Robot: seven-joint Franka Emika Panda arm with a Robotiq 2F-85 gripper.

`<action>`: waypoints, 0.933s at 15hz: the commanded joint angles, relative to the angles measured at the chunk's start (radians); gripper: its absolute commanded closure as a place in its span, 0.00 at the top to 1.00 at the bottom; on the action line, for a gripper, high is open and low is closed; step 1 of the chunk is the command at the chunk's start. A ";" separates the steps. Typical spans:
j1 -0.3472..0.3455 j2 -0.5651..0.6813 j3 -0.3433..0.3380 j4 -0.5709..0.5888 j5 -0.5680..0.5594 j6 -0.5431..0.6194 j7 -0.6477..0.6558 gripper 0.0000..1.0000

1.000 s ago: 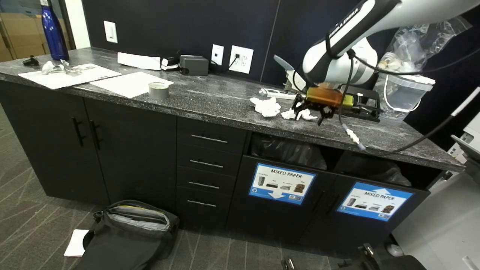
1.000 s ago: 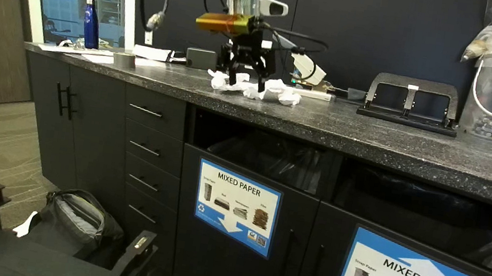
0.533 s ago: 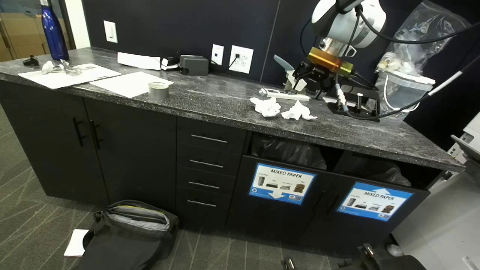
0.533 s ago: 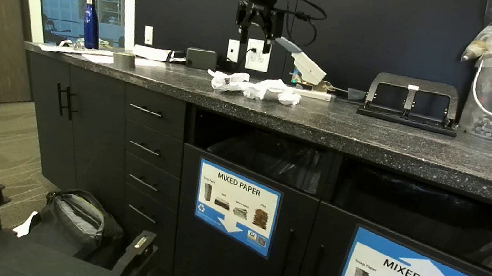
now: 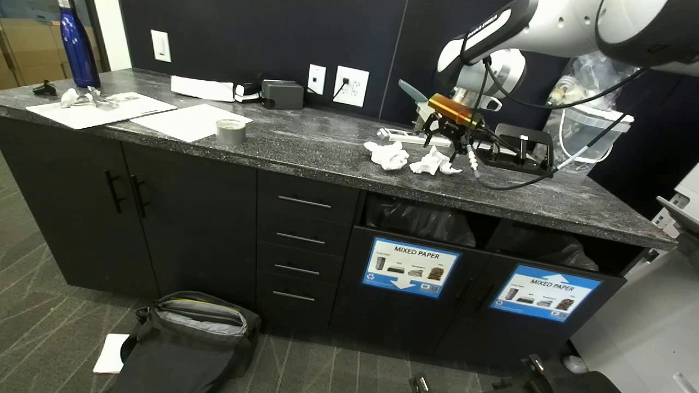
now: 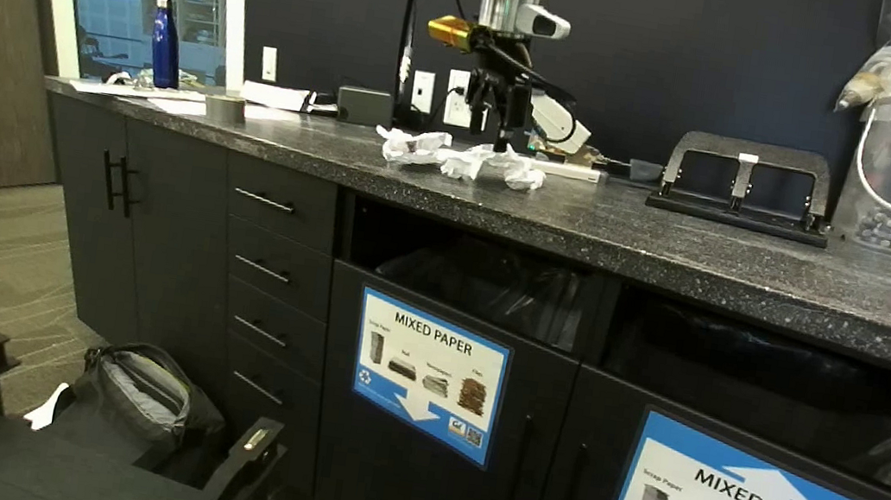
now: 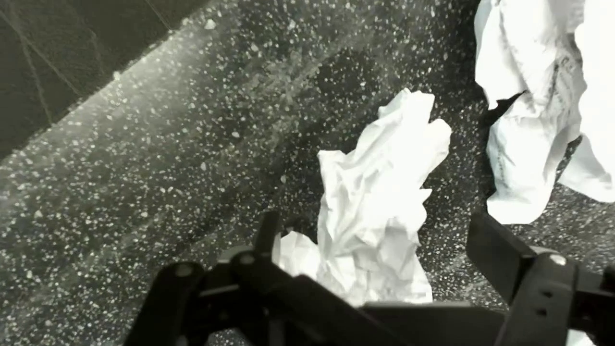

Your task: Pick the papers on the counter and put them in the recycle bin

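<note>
Wrist view: between the parted jaws of the unladen gripper [image 7: 377,235], a crumpled paper [image 7: 377,202] is framed on the counter [image 7: 168,182]; a second paper [image 7: 543,115] is seen beyond. Picking seems in hand; lowering, then clenching, is called for.

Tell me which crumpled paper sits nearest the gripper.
The crumpled paper nearest the hole punch; in the wrist view it shows between the open jaws of the gripper, while its neighbour shows outside them.

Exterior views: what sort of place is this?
Likely an office supply corner: MIXED PAPER signs below the counter, a hole punch on it, and a wall outlet behind.
</note>
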 commanded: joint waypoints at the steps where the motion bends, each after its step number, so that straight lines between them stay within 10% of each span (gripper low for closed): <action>1: -0.010 0.151 -0.014 0.239 -0.013 -0.107 0.128 1.00; 10: -0.017 0.260 -0.030 0.406 -0.119 -0.252 0.165 0.27; 14: -0.015 0.221 -0.024 0.367 -0.169 -0.338 0.117 0.16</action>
